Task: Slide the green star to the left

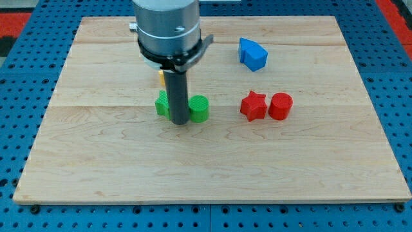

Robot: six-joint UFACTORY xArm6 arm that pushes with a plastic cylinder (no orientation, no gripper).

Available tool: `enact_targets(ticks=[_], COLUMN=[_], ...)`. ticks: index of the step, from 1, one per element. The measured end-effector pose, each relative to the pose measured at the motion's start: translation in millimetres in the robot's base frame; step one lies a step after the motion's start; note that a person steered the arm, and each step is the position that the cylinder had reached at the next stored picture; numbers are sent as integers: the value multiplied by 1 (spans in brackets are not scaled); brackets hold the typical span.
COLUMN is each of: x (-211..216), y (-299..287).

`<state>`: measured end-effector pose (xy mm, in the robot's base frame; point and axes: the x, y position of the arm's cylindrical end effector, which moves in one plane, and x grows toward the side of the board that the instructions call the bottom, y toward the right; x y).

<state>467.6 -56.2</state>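
The green star (162, 104) lies near the board's middle, partly hidden behind my rod. A green cylinder (199, 108) sits just to its right. My tip (178, 122) rests on the board between the two green blocks, at their lower edge, touching or almost touching both.
A red star (253, 106) and a red cylinder (280, 106) sit side by side at the view's right. A blue block (252, 54) lies at the upper right. A yellow block (160, 75) peeks out behind the arm. The wooden board (96, 167) sits on a blue perforated base.
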Motion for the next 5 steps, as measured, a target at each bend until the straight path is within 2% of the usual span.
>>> enact_targets(ticks=[1,3,5], x=[-6,-6,36], y=[-2,61,30])
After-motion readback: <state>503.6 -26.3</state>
